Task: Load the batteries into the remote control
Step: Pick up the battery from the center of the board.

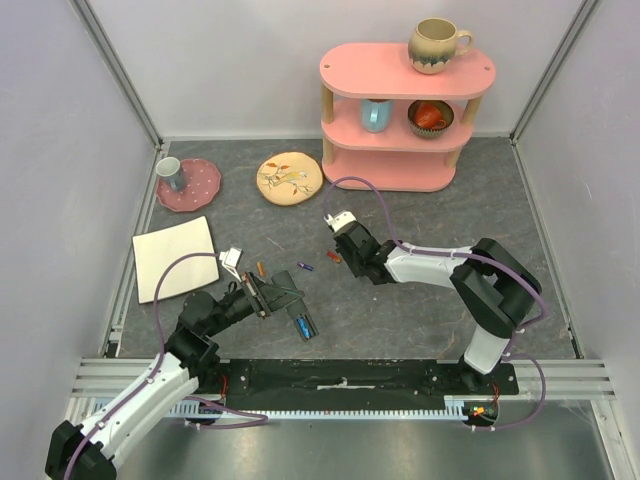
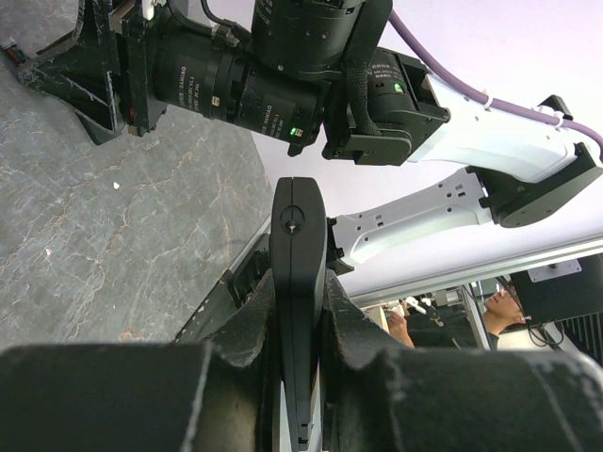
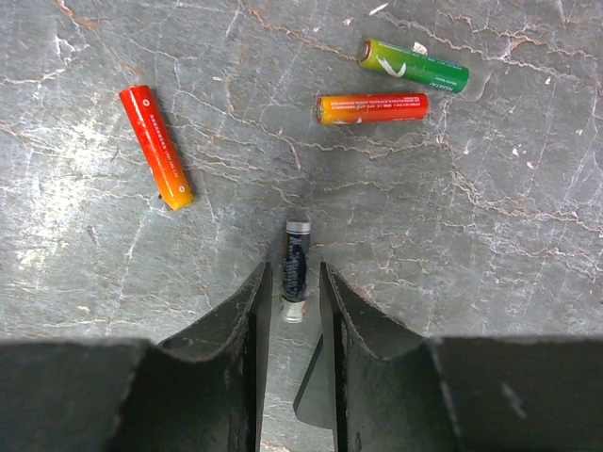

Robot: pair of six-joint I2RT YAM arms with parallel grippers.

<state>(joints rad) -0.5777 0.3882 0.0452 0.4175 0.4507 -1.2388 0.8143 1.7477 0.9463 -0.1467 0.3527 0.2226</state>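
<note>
**A:** Left wrist view first. The left gripper (image 2: 299, 315) is clenched on the remote control (image 2: 298, 235), with a finger pressed against each long side. The slim black bar runs straight up the middle of the frame, and the grey table (image 2: 113, 245) is off to its left.

**B:** The other arm's black and white links fill the top of the frame behind it.

**A:** Over to the right wrist. The right gripper (image 3: 294, 275) is down at the tabletop with its jaws parted. A dark battery (image 3: 296, 254) lies lengthwise between the fingertips, with a sliver of gap on either side.

**B:** So it's flanked, not pinched. Further up the frame there's a red battery (image 3: 155, 146) at upper left and an orange battery (image 3: 372, 107) at upper centre. A green battery (image 3: 413, 64) sits near the orange one, above and to its right. All three lie flat on the table, none touching.

**A:** Top view now. The remote is in the left gripper's grasp, lower left of centre. A blue battery (image 1: 302, 325) shows at its lower end, but I cannot tell whether it's seated or just lying there.

**B:** The right gripper is around mid-frame, low over the table. A pink shelf (image 1: 405, 70) stands at upper right with a mug (image 1: 437, 45) on top. A white pad (image 1: 177, 258) lies at the left.
</note>
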